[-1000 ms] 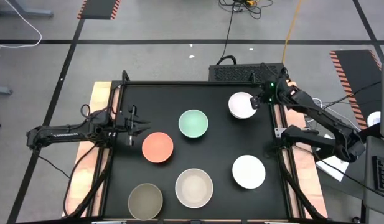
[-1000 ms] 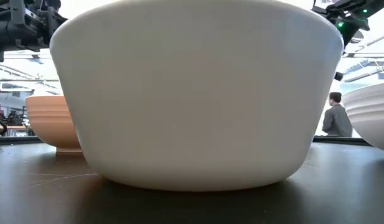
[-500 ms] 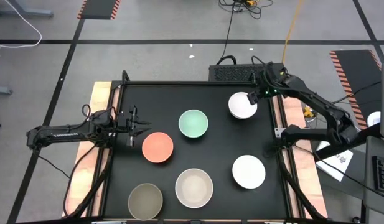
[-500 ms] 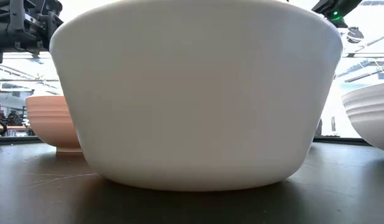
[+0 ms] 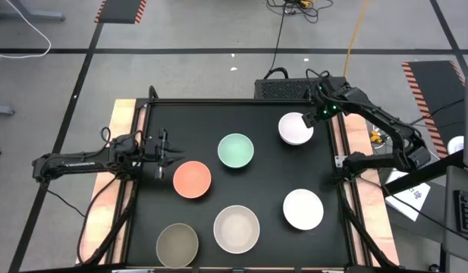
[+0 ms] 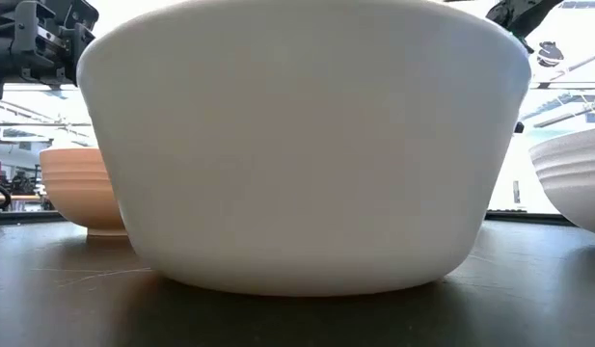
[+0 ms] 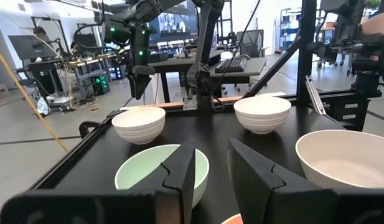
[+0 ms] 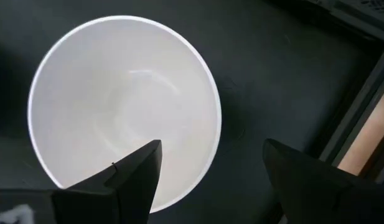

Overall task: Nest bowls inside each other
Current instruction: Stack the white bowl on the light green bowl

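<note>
Six bowls stand on their bases on the black table. In the high view I see a white bowl (image 5: 296,129) at far right, a mint green bowl (image 5: 236,150), a salmon pink bowl (image 5: 192,180), a second white bowl (image 5: 303,209), a cream bowl (image 5: 236,228) and an olive-grey bowl (image 5: 177,245). My right gripper (image 5: 317,117) hovers open above the far white bowl (image 8: 123,106), pointing down. One finger is over its hollow and one is outside its rim (image 8: 213,124). My left gripper (image 5: 170,155) waits open, level, just left of the salmon bowl.
A raised black frame (image 5: 336,144) borders the table, with wooden strips (image 5: 120,136) outside it. In the low view the cream bowl (image 6: 297,145) fills most of the picture. Bare table lies between the bowls, mostly in the far left part.
My right gripper has risen a little and shifted slightly toward the table's far edge, tipping more steeply downward over the far white bowl. No bowl has moved.
</note>
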You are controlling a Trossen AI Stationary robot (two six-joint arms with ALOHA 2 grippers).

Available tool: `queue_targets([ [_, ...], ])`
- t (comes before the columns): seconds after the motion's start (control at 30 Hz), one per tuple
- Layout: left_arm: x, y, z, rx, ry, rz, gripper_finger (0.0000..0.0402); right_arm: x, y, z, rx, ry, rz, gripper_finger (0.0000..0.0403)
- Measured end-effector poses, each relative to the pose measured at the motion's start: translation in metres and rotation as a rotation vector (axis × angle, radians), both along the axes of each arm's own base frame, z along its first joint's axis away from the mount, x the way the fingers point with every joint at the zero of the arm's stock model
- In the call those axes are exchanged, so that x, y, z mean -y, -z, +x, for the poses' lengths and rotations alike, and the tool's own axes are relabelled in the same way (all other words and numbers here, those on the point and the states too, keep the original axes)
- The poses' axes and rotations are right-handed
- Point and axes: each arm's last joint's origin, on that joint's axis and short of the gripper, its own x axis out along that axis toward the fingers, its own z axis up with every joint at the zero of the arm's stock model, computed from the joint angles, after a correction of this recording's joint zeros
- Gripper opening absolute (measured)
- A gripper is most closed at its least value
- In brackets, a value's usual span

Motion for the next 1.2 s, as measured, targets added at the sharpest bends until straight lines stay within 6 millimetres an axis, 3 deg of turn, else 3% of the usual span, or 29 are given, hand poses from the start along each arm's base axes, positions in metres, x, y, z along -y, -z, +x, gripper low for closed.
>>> queue_targets([
  [0.63,0.000,0.000,0.000,-0.005,0.000,0.010,0.0097,0.013,0.025,0.008,-0.066,-0.001,0.108,0.0270],
  [1.2,0.000,0.000,0.000,-0.004,0.000,0.011,0.0097,0.016,0.026,0.010,-0.058,-0.015,0.087,0.0259],
])
